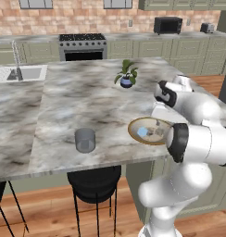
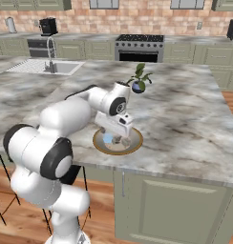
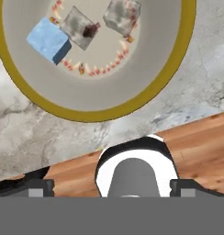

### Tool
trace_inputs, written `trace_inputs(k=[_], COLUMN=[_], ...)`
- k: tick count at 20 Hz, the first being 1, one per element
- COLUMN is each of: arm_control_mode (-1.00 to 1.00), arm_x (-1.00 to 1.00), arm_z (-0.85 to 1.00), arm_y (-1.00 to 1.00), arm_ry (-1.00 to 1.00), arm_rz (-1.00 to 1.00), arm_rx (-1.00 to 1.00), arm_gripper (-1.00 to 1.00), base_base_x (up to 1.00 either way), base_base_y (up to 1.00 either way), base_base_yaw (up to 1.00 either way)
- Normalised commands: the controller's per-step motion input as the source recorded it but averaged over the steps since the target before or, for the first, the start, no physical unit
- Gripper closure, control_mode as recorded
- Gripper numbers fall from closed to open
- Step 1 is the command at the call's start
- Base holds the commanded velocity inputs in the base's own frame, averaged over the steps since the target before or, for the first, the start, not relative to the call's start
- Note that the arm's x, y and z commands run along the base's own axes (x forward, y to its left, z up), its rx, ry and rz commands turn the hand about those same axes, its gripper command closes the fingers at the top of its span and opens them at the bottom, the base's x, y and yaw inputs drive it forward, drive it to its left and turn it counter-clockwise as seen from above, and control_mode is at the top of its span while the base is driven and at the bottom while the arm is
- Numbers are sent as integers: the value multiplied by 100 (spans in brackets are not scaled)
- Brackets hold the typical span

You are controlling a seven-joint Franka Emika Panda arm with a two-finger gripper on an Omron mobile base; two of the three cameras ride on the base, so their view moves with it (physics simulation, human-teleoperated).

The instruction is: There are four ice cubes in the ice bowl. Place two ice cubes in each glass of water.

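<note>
You see the ice bowl (image 1: 133,132) at the centre right of the left base view, on the table (image 1: 78,102) near its front edge. In the hand view it takes the upper part of the frame, and three cubes lie in it: one pale blue ice cube (image 3: 48,40) at the upper left, and two greyer ones (image 3: 79,27) beside it toward the top centre. A fourth cube you cannot make out.

One glass of water (image 1: 85,140) stands at the lower left centre of the left base view, well apart from the bowl; whether it has ice inside is too small to tell. So the task looks to be at its early part, with most cubes to carry.

The hand (image 2: 119,138) hangs just above the bowl, spread wide, and it holds nothing. The cubes lie ahead of it, toward the top of the hand view.
</note>
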Motion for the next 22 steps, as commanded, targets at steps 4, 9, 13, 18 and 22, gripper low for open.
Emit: trace_inputs(k=[4,9,13,18,22], arm_control_mode=[-100,-100,-100,-100,-100], arm_x=[10,23,31,11,0], arm_z=[-6,-29,-37,-16,0], arm_y=[-12,0,0,-4,-1], arm_ry=[17,12,3,1,0], arm_rz=[-3,-9,-14,-12,-12], arm_rx=[0,0,-4,-8,-16], arm_gripper=[-100,-100,-100,-100,-100], base_base_x=[0,0,0,0,0], base_base_y=[0,0,0,0,0], base_base_yaw=[0,0,0,0,0])
